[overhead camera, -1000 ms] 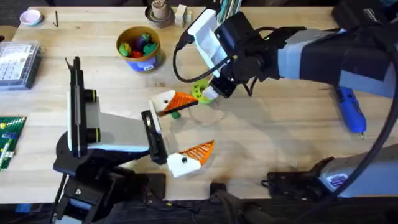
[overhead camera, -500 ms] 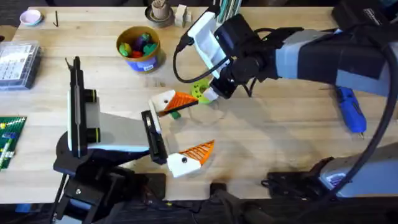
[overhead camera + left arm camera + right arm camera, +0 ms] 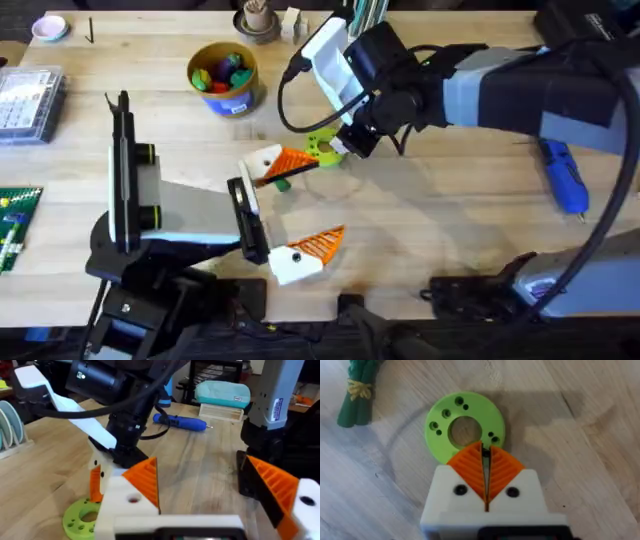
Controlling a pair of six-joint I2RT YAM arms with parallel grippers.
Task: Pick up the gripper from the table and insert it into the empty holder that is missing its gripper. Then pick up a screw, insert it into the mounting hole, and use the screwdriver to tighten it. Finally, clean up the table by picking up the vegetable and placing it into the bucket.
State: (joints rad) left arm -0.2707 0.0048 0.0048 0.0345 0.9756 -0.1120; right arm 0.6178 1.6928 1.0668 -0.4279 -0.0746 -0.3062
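since the vegetable (image 3: 281, 183) lies on the table (image 3: 450, 230), not in the bucket (image 3: 224, 75), and the screwdriver (image 3: 565, 180) rests well apart at the right, tightening and cleanup look undone. left gripper (image 3: 312, 200) spread wide, empty, vegetable just beside one finger. right gripper (image 3: 485, 455) hangs over the green disc (image 3: 465, 430), pads pressed together; its wrist view alone shows a dark speck at the tips, cannot tell what.
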